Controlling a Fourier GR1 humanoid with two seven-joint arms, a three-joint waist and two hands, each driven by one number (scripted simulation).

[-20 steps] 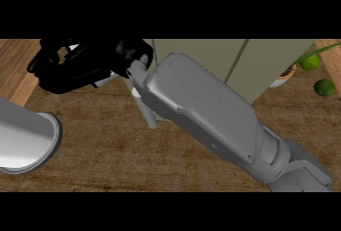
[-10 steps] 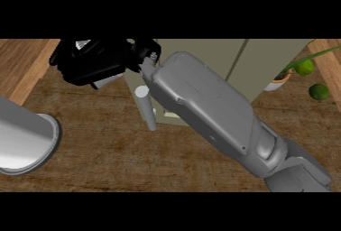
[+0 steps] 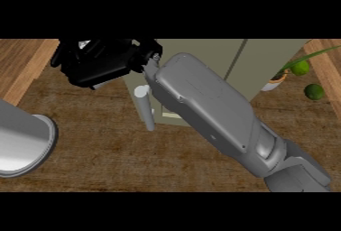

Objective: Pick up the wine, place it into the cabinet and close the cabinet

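Right hand [image 3: 100, 63] has swung further right & toward the cabinet [image 3: 200, 54] vs a sec ago; the long grey handle [image 3: 145, 108] now shows fuller below it. Likely means the door's being pushed closed, so task prob in its last step. Fingers bunched in a black mass; can't tell if clenched or grasping anything. Wine not visible: maybe already inside, hidden by the door & forearm [image 3: 213, 113]. Left hand out of view. Grey cylinder [image 3: 20, 144] cut off near-left; plant [image 3: 293, 72] & green fruit [image 3: 313, 91] far right, partly cropped.
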